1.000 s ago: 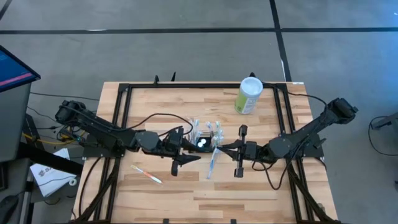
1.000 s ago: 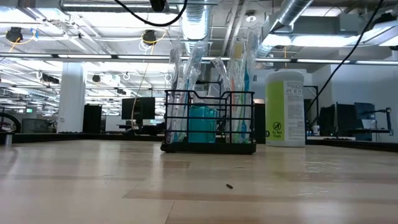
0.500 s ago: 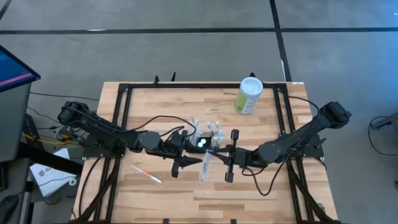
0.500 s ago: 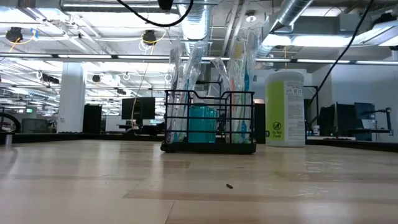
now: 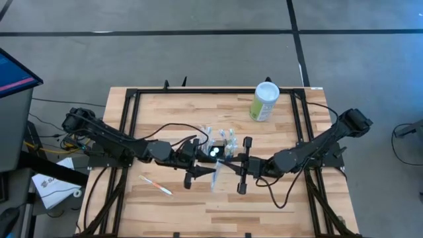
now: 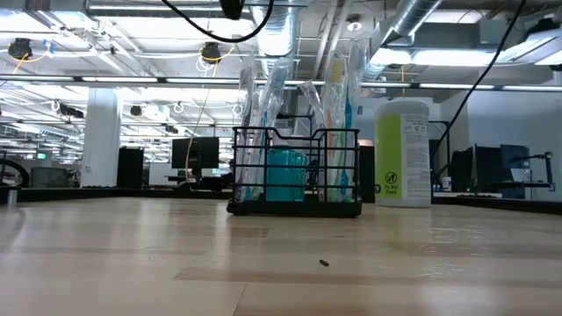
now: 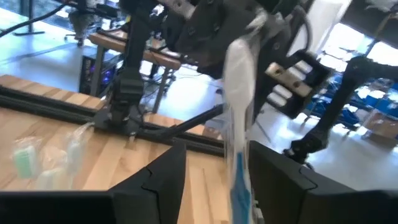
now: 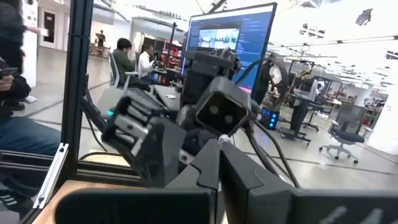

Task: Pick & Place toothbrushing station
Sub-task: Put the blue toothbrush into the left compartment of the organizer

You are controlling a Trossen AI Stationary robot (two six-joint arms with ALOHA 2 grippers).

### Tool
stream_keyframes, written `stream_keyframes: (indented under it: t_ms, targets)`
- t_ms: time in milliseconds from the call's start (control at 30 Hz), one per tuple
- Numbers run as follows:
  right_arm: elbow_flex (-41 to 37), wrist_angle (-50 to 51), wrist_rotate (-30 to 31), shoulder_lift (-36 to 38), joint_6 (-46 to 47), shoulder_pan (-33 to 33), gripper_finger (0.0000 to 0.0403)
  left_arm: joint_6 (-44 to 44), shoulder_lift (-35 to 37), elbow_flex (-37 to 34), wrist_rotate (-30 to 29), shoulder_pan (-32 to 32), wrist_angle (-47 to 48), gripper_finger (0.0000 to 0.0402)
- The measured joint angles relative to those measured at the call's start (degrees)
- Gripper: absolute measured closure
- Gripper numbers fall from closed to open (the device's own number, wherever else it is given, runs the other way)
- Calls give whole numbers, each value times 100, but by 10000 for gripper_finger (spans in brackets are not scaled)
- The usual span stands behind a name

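High view: 1 caddy (image 5: 219, 149), 1 canister (image 5: 265, 101), 2 arms.

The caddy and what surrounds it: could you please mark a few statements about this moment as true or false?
1. The black wire caddy stands upright on the table with toothbrushes in it. True.
2. The pale-green canister lies on its side. False: it stands upright, near the table's far edge.
3. The right hand is shut on a wrapped toothbrush. True: the left wrist view shows the packet hanging from it.
4. The left hand is shut on the caddy. False: its fingers are open and hold nothing.
5. A loose toothbrush lies on the table on the left arm's side. True.
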State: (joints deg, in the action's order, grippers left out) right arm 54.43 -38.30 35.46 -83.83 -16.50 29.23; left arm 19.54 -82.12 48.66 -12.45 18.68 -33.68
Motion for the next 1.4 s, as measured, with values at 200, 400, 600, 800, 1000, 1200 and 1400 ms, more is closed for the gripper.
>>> stream_keyframes:
  t_ms: [200,400,600,800,1000,1200,1400]
  targets:
    - [-1,16,-98,0,2,-92,403,-8,-65,-4,-89,0,-10,258]
    - [-1,196,-100,0,134,-94,403,-118,-63,-4,-96,-1,-36,301]
    - [-1,452,-100,0,297,-96,403,-170,-62,-4,-98,0,-23,364]
    - [-1,493,-109,0,299,-94,403,-305,-62,-4,-80,-1,3,390]
    - [-5,517,-107,0,300,-90,403,-305,-62,-4,-78,0,46,395]
    - [-6,550,-102,0,300,-74,403,-318,-58,-2,-78,46,97,397]
    - [-8,596,-107,0,293,-76,403,-349,-54,-2,-95,79,169,397]
